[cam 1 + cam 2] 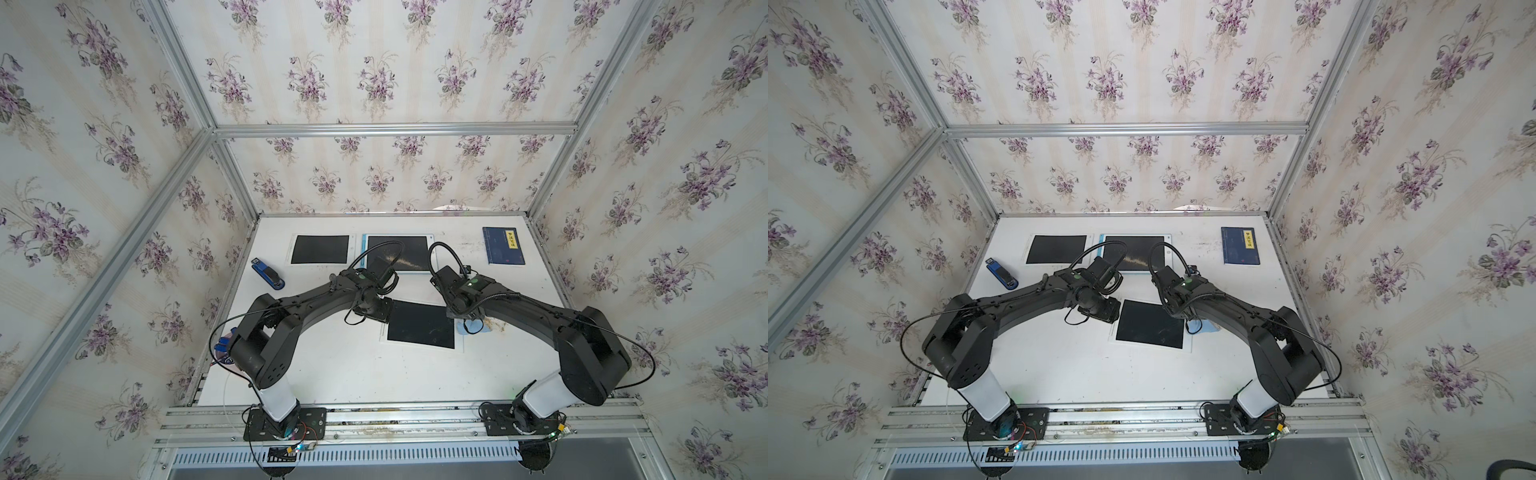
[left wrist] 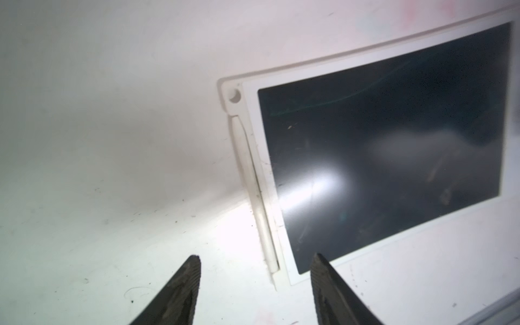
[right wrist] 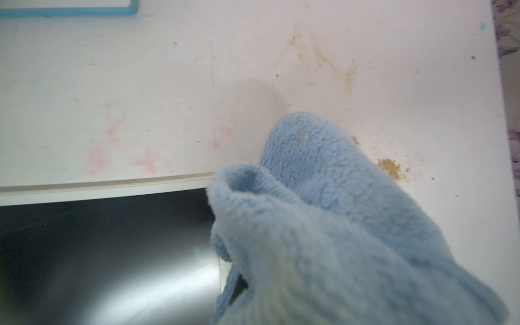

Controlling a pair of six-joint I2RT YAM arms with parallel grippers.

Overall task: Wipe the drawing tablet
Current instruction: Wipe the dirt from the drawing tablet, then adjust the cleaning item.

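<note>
Showing in both top views the drawing tablet (image 1: 419, 326) central on the tabletop (image 1: 332, 374), left arm (image 1: 307, 299) at its 9 o'clock, right arm (image 1: 536, 307) at 3. Finding, from the left wrist, left fingers (image 2: 180, 289) parted and empty by its frame; from the right wrist, right fingers (image 3: 239, 285) clamped tight on a bunched blue cloth (image 3: 323, 225). Risks shoving the unheld tablet sideways, or dragging brown crumbs (image 3: 389, 167) from its 3 o'clock side onto the screen.

The drawing tablet (image 2: 394, 146) had a glossy dark screen that mirrored the light, set in a smooth white frame, probably plastic. The cloth (image 3: 323, 225) was a soft, nubbly pale-blue fleece. The white tabletop (image 3: 140, 84) looked matt and scuffed, with faint pink smears and gritty tan specks. The fingers (image 2: 185, 284) of the left end effector (image 2: 254, 261) were black with ribbed inner faces.
</note>
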